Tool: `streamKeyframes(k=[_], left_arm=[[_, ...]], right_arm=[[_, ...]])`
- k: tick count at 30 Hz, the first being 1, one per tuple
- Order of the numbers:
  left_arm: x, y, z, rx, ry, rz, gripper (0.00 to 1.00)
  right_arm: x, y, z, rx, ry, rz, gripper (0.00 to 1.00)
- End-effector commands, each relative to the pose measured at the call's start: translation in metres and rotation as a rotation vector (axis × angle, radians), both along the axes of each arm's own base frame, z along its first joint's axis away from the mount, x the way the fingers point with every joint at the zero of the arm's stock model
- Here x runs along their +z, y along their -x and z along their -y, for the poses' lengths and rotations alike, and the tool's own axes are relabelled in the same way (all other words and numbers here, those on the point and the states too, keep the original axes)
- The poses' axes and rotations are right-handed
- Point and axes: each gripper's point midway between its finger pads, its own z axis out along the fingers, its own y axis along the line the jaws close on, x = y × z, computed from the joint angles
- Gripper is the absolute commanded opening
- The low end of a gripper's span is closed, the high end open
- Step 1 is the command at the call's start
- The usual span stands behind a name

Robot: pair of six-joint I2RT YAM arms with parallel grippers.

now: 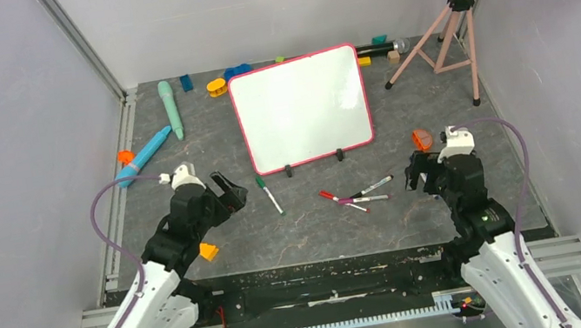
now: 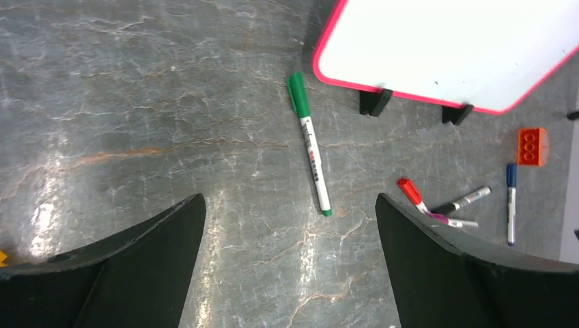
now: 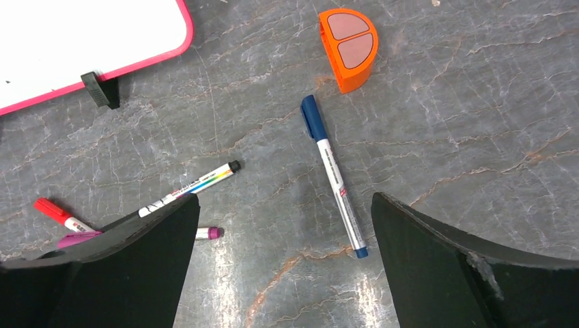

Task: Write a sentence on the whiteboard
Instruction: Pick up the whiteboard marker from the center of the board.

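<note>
Whiteboard [image 1: 301, 109] stands beyond, between left pincer [image 1: 236, 193] and right pincer [image 1: 414, 173], both gaping empty.

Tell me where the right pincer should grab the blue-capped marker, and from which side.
Mid-barrel of the blue-capped marker, on its white section, coming straight down. It lies flat on the table, touching nothing, so both long sides are free. The open right pincer has a finger either side of it, so little wrist turn looks needed.
</note>
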Motion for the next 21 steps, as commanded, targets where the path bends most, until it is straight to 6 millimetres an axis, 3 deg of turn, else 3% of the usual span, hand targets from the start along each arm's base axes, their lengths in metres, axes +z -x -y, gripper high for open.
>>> streamKeyframes(k=[1, 6, 9, 15, 17, 21], left_arm=[[0.031, -0.002, 0.022, -0.172, 0.016, 0.122, 1.00], [0.042, 0.007, 0.041, -0.316, 0.046, 0.186, 1.00], [0.044, 0.010, 0.048, -0.376, 0.047, 0.209, 1.00], [0.041, 0.008, 0.047, -0.384, 0.030, 0.218, 1.00], [0.041, 0.008, 0.049, -0.388, 0.035, 0.217, 1.00], [0.041, 0.008, 0.049, -0.391, 0.035, 0.216, 1.00]], right_arm=[[0.024, -0.006, 0.006, -0.029, 0.025, 0.047, 0.98], [0.014, -0.001, 0.014, -0.049, 0.080, -0.080, 0.98], [0.006, 0.002, 0.009, -0.027, 0.070, -0.168, 0.98], [-0.021, 0.007, 0.004, 0.006, 0.087, -0.343, 0.99], [-0.031, 0.009, 0.005, 0.006, 0.096, -0.392, 0.89], [-0.040, 0.007, 0.009, 0.011, 0.136, -0.426, 0.85]])
